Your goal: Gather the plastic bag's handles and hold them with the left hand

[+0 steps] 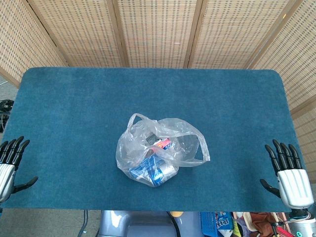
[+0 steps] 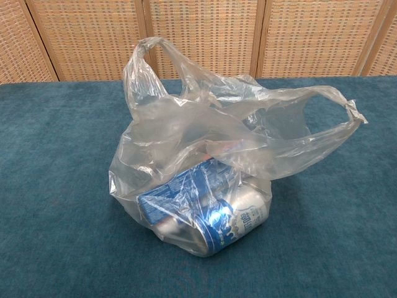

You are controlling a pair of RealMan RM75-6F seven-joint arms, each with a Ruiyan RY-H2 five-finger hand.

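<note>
At lower left of the head view, left hand [image 1: 10,165] idles at the table [image 1: 64,108] edge, fingers spread, empty; right hand [image 1: 289,175] likewise at lower right. Plastic bag [image 1: 153,153] sits mid-table; handles apart: one [image 2: 152,49] upright upper left, one [image 2: 344,112] sagging right. Suggest pushing the right loop toward the left one, then closing around both. Bare cloth all round.

Plastic bag [image 1: 160,155] lay at centre of the desk [image 1: 74,108]; left hand [image 1: 10,163] and right hand [image 1: 291,177] rested open-fingered at the lower corners.
</note>
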